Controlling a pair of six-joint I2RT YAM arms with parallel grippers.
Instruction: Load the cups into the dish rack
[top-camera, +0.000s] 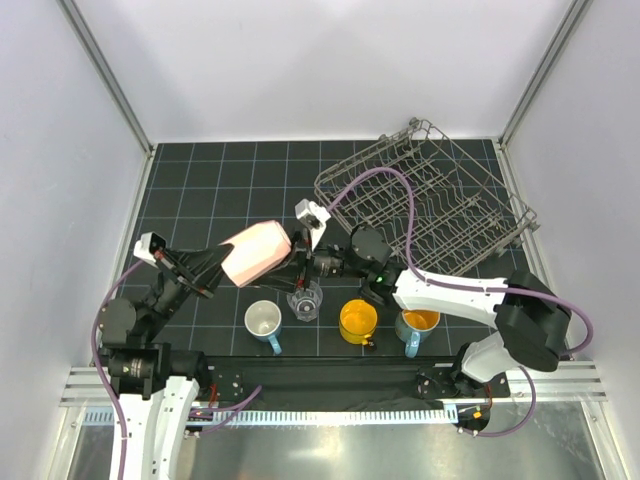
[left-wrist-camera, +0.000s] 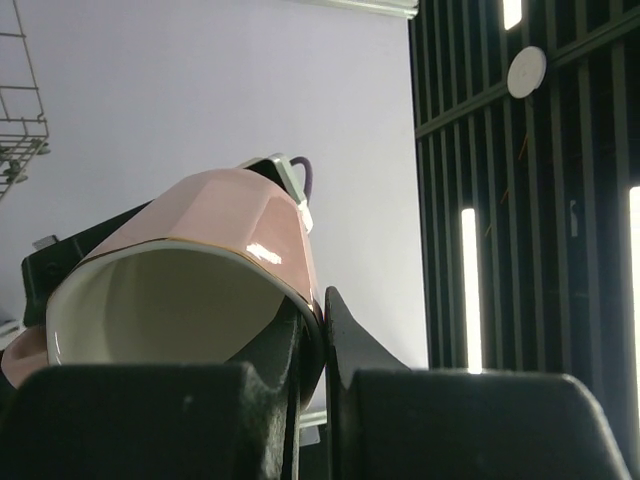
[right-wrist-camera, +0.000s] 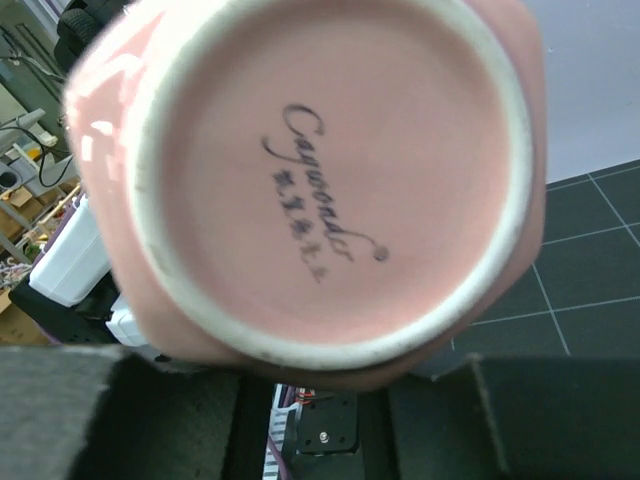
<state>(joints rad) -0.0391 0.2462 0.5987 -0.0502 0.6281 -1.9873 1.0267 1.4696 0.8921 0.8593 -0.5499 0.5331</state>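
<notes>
My left gripper (top-camera: 218, 268) is shut on the rim of the pink cup (top-camera: 258, 250) and holds it on its side in the air, mouth toward the left arm. In the left wrist view one finger is inside the cup (left-wrist-camera: 220, 215) and one outside, at the gripper (left-wrist-camera: 322, 310). My right gripper (top-camera: 300, 262) is open at the cup's base. That base (right-wrist-camera: 330, 170) fills the right wrist view, just above the spread fingers (right-wrist-camera: 100, 410). The grey wire dish rack (top-camera: 430, 200) stands at the back right with no cups in it.
Along the near edge stand a blue mug with a white inside (top-camera: 264, 322), a clear glass tumbler (top-camera: 305, 300), a yellow mug (top-camera: 357, 320) and a blue mug with an orange inside (top-camera: 418, 322). White walls enclose the dark gridded table (top-camera: 200, 190).
</notes>
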